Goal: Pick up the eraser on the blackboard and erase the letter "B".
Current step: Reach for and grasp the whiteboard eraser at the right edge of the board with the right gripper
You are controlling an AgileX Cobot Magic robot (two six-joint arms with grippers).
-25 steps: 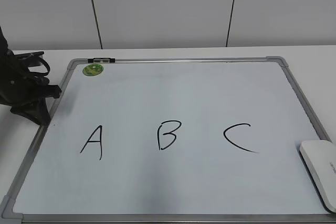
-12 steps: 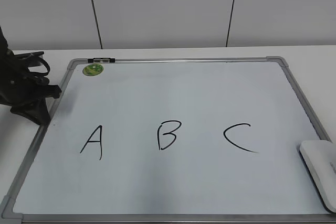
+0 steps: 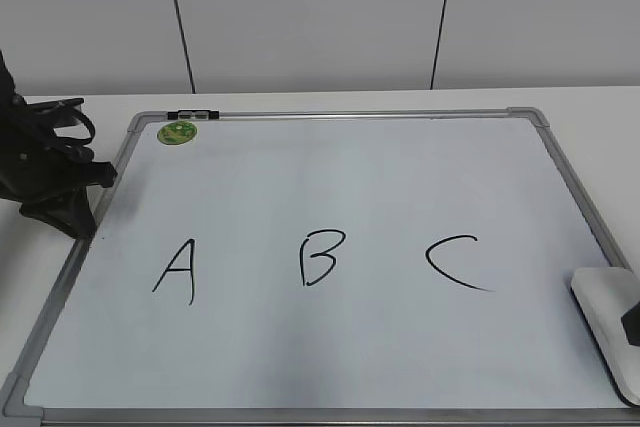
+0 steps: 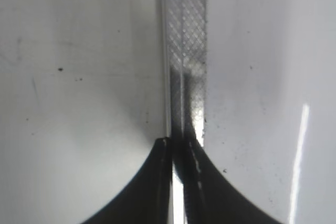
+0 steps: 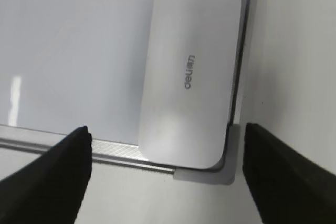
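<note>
The eraser (image 3: 603, 315) is a white rounded block lying at the blackboard's (image 3: 350, 177) front right corner. The letter "B" (image 3: 321, 258) is drawn in black at the board's middle. In the right wrist view the eraser (image 5: 189, 72) lies lengthwise against the frame, with grey lettering on top. My right gripper (image 5: 167, 129) is open, its fingers spread wider than the eraser's near end and apart from it. In the exterior view only a dark bit of it (image 3: 632, 322) shows at the right edge. My left gripper (image 3: 80, 219) is shut and empty over the board's left frame (image 4: 186, 35).
A black "A" (image 3: 176, 270) is left of the "B" and a black "C" (image 3: 455, 262) is right of it, near the eraser. A round green sticker (image 3: 177, 132) and a small dark clip (image 3: 190, 114) sit at the board's back left. A grey corner cap (image 5: 231, 167) is beside the eraser.
A dark part of my right gripper has come into the exterior view at the right edge, over the eraser. The left arm, the eraser and the letters have not moved.
</note>
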